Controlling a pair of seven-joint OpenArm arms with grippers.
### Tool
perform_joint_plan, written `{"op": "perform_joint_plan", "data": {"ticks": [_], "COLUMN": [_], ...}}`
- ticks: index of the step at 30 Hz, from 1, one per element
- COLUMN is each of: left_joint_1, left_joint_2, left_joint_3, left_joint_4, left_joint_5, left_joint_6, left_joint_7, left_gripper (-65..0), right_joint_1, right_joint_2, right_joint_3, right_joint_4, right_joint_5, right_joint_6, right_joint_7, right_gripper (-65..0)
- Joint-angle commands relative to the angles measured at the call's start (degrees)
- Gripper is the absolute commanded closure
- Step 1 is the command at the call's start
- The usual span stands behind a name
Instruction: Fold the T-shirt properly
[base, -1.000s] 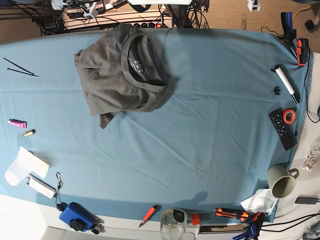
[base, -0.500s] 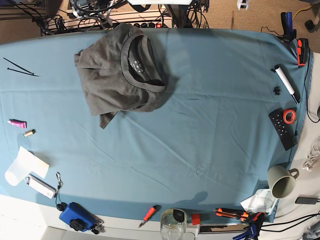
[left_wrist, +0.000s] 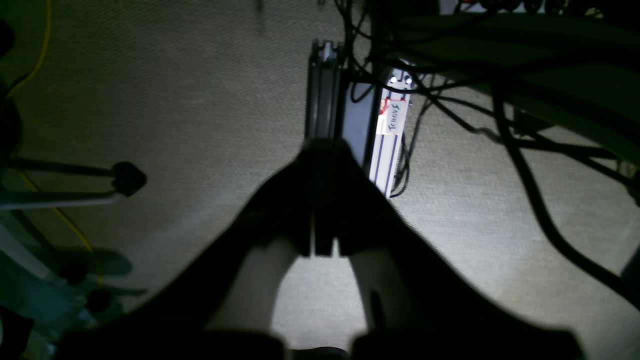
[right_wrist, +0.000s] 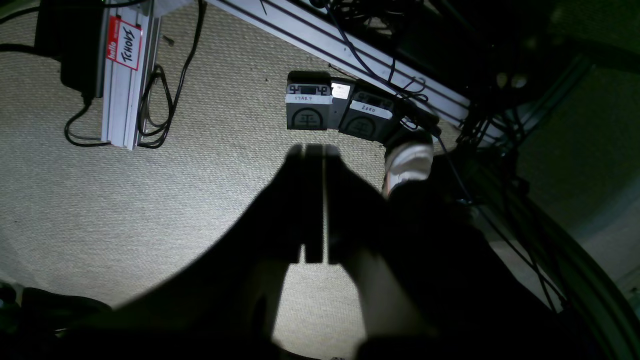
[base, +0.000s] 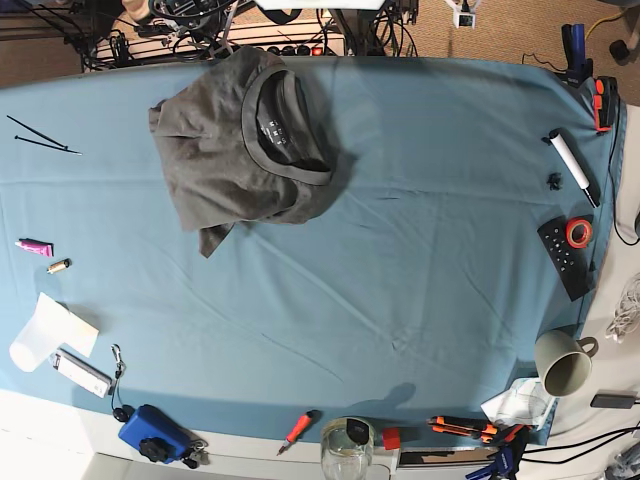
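Reading "START"/"ZERO" on pedals (right_wrist: 340, 112) | "hello TCHOVS" rail tag (right_wrist: 123, 42)

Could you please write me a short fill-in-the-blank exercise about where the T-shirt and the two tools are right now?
1. The T-shirt lies crumpled on the ____ cloth sheet.
2. Its collar faces up, showing a small neck ____.
3. The left tool is ____, over the carpet.
4. The right tool hangs above carpet and holds ____.

Missing words: teal-blue; label; shut; nothing
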Motion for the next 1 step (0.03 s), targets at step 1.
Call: {"op": "perform_joint_plan", "data": {"ticks": [1], "left_joint_1": [0.7], "left_joint_2": [-0.2], "left_joint_3": [-0.1], "left_joint_4": [0.5], "left_joint_5": [0.0], "left_joint_6": [0.0], "left_joint_7": [-0.4], "left_gripper": [0.0], "right_joint_1": [-0.2], "right_joint_2": [0.6], "right_joint_3": [0.1], "right_joint_4": [0.4], "right_joint_5": [0.1], "right_joint_6": [-0.3], "right_joint_7": [0.0], "right_gripper": [-1.3]}}
